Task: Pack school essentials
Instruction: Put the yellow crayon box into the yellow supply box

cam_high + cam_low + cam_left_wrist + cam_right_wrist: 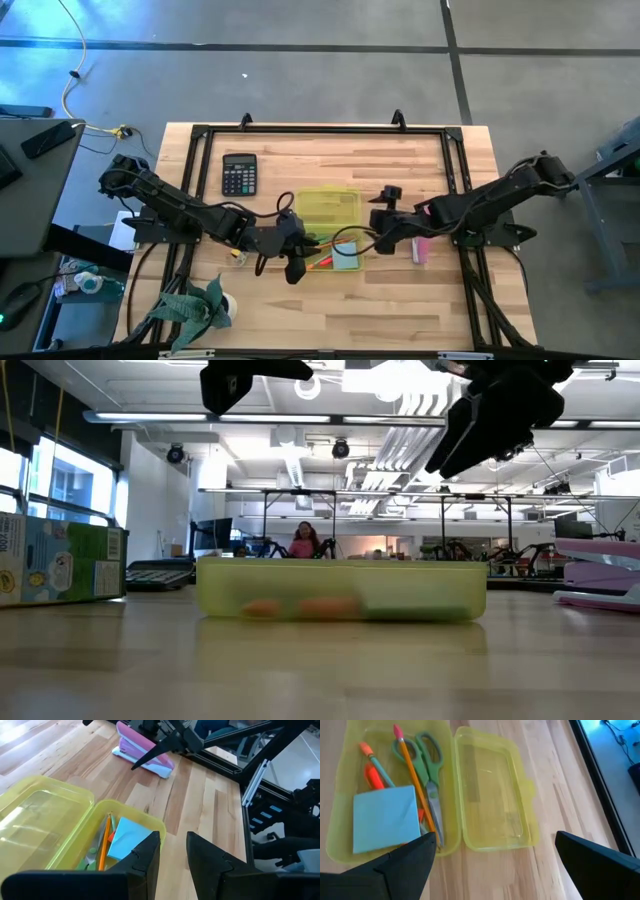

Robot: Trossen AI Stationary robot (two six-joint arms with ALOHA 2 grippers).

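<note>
The translucent yellow-green case [328, 206] lies open on the table, its lid flat beside its base [350, 795]. In the base rest green-handled scissors [427, 775], an orange pencil [415, 780], a green pencil [379, 767], a red marker [374, 777] and the blue sticky-note pad [385, 817]. My left gripper [174, 852] hovers slightly open over the base's near right corner, above the table. My right gripper [495, 852] hangs wide open above the case's right side, holding nothing. The low view shows the case [340, 590] with both grippers well above it.
A pink stapler [421, 248] lies right of the case under my right arm. A black calculator [239, 173] sits far left. A printed box [60, 560] stands at the left. A green soft item [190, 305] lies at the near left corner. A black frame borders the table.
</note>
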